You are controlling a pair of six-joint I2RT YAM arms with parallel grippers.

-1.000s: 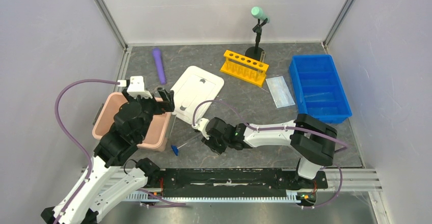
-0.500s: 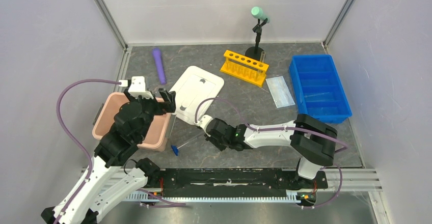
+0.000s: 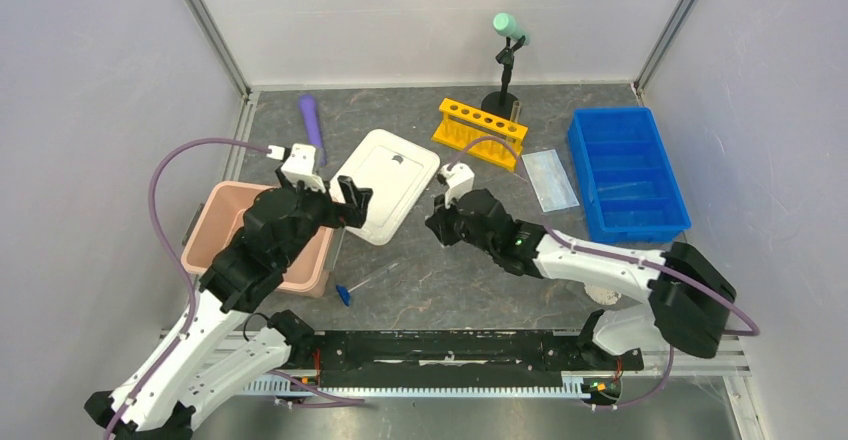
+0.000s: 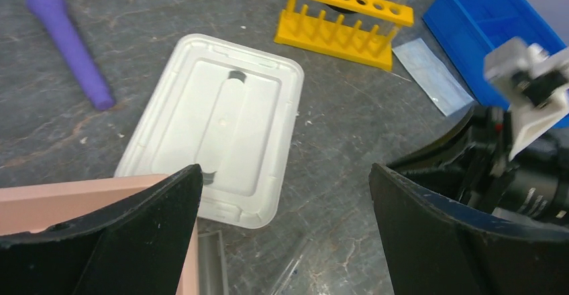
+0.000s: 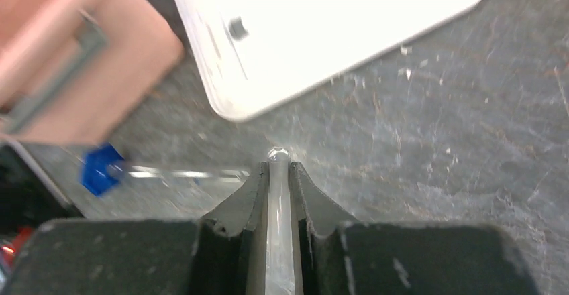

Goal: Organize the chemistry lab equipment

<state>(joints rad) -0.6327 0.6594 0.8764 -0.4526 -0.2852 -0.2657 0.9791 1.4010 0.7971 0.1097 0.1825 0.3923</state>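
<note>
My right gripper (image 3: 437,230) is shut on a thin clear tube (image 5: 278,198), held above the table just right of the white lid (image 3: 385,185); the tube's rounded end pokes out past the fingertips in the right wrist view. A blue-capped tube (image 3: 345,293) lies on the table near the pink bin, and also shows in the right wrist view (image 5: 102,171). My left gripper (image 3: 358,203) is open and empty above the lid's near-left edge. The pale blue face mask (image 3: 550,180) lies beside the blue bin. A round clear dish (image 3: 603,295) is partly hidden under my right arm.
A pink bin (image 3: 232,222) stands at the left, a yellow tube rack (image 3: 480,132) at the back, a blue divided bin (image 3: 625,170) at the right. A purple cylinder (image 3: 312,125) and a black stand with mint-green top (image 3: 507,60) are at the back.
My right gripper has risen and moved right and back from beside the blue-capped tube, carrying the clear tube. My left gripper has shifted right, toward the lid.
</note>
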